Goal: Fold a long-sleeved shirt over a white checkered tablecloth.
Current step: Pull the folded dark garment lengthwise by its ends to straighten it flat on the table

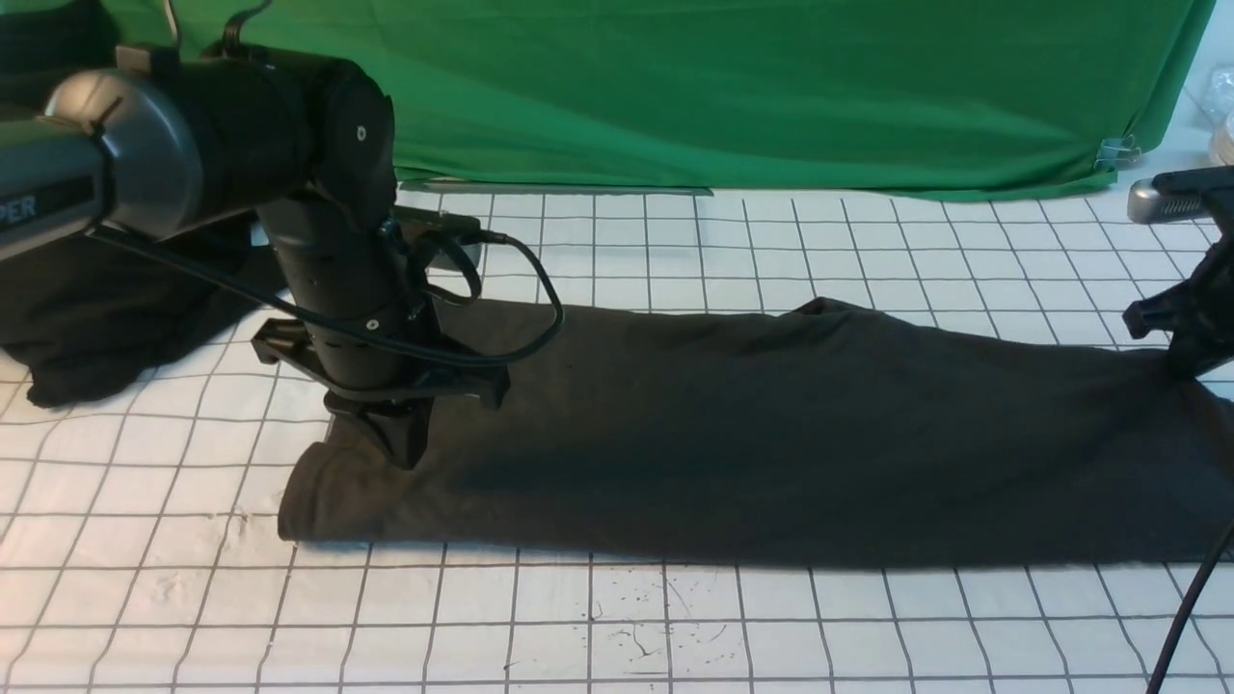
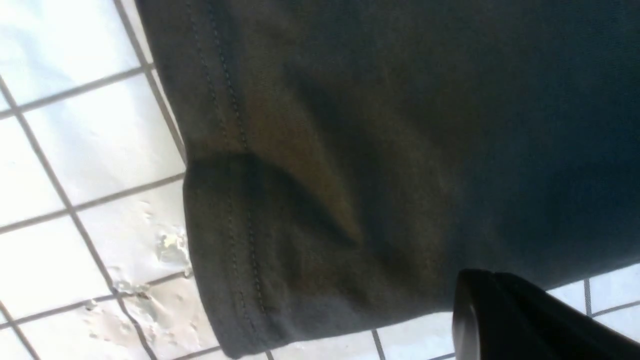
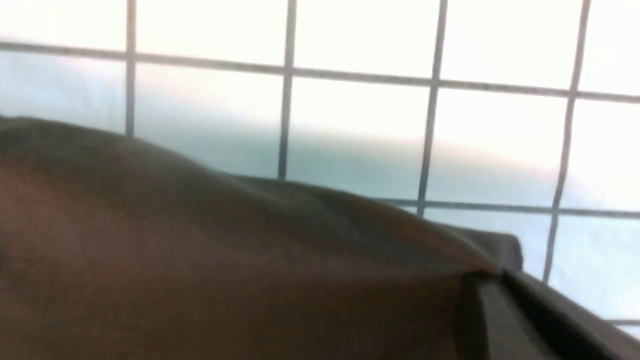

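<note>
Shirt: the dark shirt (image 1: 771,434) lies in one long band across the middle of the tablecloth (image 1: 675,627). In the front view it runs from 8 o'clock to 3 o'clock. No print shows on it.
Shirt's 9 o'clock end: it has a rounded fold. The left wrist view shows a hem with two rows of stitches (image 2: 240,240) here.
Left gripper: the left gripper (image 1: 400,451) points straight down at the shirt's 9 o'clock end. It is closed tight with its tip above the cloth, and it holds nothing.
Right gripper: the right gripper (image 1: 1184,371) is at the shirt's 3 o'clock end, by the edge of the front view. It is closed narrow on the shirt. The right wrist view shows the cloth pulled up into a little peak at its finger (image 3: 525,320).
Tablecloth: it is white with thin grey squares. A rough, crinkled patch (image 1: 241,530) sits just beside the shirt at 8 o'clock.
Green cloth: the green cloth (image 1: 771,87) hangs along the back at 12 o'clock.
Other dark cloth: a dark heap (image 1: 96,328) lies at 9 o'clock, apart from the shirt.
Cable: a black cable (image 1: 540,289) loops off the left arm, above the shirt.
</note>
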{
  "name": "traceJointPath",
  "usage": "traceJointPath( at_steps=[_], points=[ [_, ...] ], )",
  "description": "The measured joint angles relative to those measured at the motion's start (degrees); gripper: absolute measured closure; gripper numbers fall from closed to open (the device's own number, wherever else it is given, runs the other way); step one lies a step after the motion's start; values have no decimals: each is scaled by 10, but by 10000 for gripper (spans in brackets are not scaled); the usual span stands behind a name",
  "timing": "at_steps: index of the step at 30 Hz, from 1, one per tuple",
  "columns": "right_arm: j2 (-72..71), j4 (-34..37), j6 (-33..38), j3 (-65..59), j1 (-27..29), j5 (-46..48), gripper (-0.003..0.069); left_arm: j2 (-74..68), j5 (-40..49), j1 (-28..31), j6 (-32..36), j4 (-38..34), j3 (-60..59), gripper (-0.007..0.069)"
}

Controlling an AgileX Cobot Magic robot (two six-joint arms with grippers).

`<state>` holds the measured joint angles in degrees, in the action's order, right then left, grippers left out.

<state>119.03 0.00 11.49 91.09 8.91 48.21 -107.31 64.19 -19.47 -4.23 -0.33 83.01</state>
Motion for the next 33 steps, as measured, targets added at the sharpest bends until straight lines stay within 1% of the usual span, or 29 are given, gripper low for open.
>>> traceJointPath(
  at_steps=[2, 3, 5, 7, 9, 10, 12, 14, 15, 17, 19, 21, 23, 28, 30, 33],
  points=[
    [5, -10, 0, 0, 3, -7, 561, 0, 0, 0, 0, 3, 0, 624],
    [7, -20, -4, 0, 4, -10, 505, 0, 0, 0, 0, 3, 0, 624],
    [7, -33, -20, 1, 4, -9, 423, 0, 0, 0, 0, 3, 0, 624],
    [2, -47, -70, 15, 5, 27, 230, 4, -1, 1, -1, 7, 0, 624],
    [-9, -45, -83, 28, 5, 62, 130, 17, -8, 1, -3, 8, 0, 624],
    [-18, -40, -84, 34, 5, 77, 100, 26, -15, 2, -4, 8, 0, 624],
    [-34, -23, -84, 43, 4, 91, 90, 41, -27, 2, -7, 8, 0, 624],
    [-53, 0, -84, 50, 2, 101, 116, 61, -35, 2, -14, 8, 0, 624],
    [-63, 6, -78, 53, -1, 111, 138, 70, -36, 3, -15, 9, 0, 624],
    [-72, 12, -68, 53, -4, 130, 157, 75, -32, 6, -15, 11, 0, 624],
    [-73, 17, -65, 53, -5, 151, 158, 76, -28, 10, -15, 11, 0, 624],
    [-72, 19, -62, 42, 3, 192, 144, 76, -29, 23, -15, -11, -1, 624],
    [-72, 19, -62, 22, 14, 203, 139, 76, -42, 27, -7, -27, -19, 624],
    [-72, 19, -74, -18, 42, 205, 136, 76, -85, 24, 0, -49, -79, 624],
    [-71, 19, -76, -37, 54, 194, 136, 76, -120, 23, 0, -55, -123, 624],
    [-69, 20, -76, -62, 63, 165, 131, 76, -169, 23, -17, -30, -190, 624]
  ],
)
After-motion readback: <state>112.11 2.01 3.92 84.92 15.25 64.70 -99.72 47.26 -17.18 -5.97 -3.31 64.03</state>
